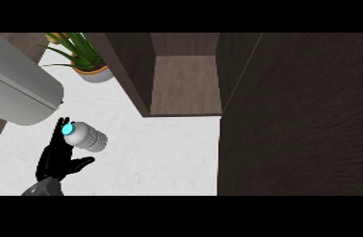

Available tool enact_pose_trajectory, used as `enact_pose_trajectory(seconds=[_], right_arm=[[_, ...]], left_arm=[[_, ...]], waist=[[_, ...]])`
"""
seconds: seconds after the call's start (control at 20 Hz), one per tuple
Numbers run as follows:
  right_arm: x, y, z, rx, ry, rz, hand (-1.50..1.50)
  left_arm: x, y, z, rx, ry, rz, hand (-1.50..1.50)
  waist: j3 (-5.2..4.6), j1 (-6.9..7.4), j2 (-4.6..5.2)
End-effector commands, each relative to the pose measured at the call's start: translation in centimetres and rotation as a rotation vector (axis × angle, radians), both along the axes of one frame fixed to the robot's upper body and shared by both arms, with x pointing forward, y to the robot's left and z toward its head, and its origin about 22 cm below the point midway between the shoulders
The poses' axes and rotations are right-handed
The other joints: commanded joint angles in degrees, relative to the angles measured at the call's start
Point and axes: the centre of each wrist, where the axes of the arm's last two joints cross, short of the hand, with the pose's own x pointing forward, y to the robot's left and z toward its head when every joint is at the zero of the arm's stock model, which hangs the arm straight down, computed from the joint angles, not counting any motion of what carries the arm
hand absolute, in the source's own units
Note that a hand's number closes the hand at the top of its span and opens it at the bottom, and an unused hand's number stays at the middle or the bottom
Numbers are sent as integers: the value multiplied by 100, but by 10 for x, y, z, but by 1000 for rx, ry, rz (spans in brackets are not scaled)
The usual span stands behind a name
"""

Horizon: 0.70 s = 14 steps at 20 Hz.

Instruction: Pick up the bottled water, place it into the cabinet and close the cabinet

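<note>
Clear bottle (86,135) touching left hand (58,159) fingertips (open)

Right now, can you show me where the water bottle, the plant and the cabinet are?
water bottle (88,136): head view, on its ribbed side.
plant (83,53): head view, on its green leaves.
cabinet (186,82): head view, on the open shelf inside.

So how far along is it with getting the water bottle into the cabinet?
Early on. Done: nothing visibly. The bottle lies on the white counter, outside the cabinet, whose door stands open. In hand: the left hand is open beside the bottle, not gripping. Left: grasp it, place it inside, shut the door.
</note>
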Motion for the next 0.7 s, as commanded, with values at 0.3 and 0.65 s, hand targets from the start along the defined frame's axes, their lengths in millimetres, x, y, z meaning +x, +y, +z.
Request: enact_pose_trajectory(seconds=[0.3,0.65], right_arm=[[2,4,-8,6,-10,20,-150],[7,7,10,17,4,9,-150]], left_arm=[[12,-13,-4,-120,-25,-33,-150],[9,-19,-8,-191,-41,-81,-150]], waist=[[-12,-69,29],[-6,-12,15]])
